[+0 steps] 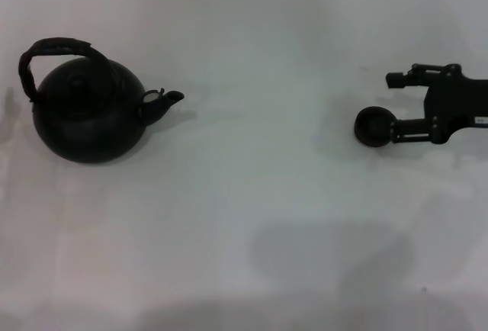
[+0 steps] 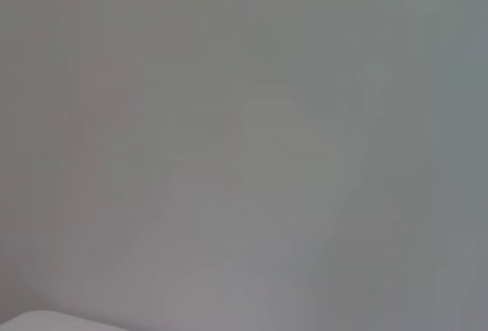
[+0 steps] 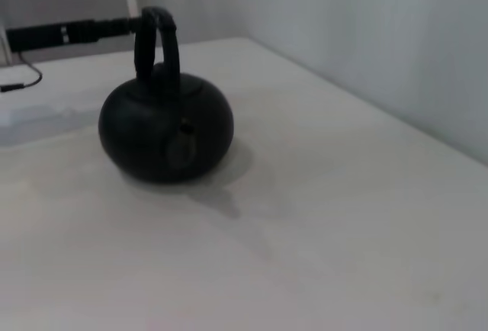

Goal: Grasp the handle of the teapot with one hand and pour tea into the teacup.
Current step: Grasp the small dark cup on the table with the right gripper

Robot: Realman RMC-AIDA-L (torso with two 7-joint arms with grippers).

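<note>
Step in hand, as judged: opening stage, nothing poured, handle [image 1: 55, 47] not yet taken. Left tool close by the teapot's handle, though absent from the head view, and nothing but a blank pale surface in the left wrist view.

Teapot standing upright on the white table [image 1: 252, 209], spout directed toward the teacup [image 1: 374, 126]. Large, round, matte black, knobbed lid seated, arched hoop handle raised over the top with a rough brownish wrap. Same pot upright in the right wrist view.

Teacup well apart from the teapot, off its spout side, on the table. Small, round, dark, no handle.

Right tool [image 1: 390, 108] just beside the teacup on the side away from the teapot: fingers spread apart, lower finger at or touching the cup, upper finger clear of it. Not clamped on anything.

Next move, as judged: the right tool's fingers closed on the teacup. Gap between pot and cup to be closed before any tilt of the spout.
</note>
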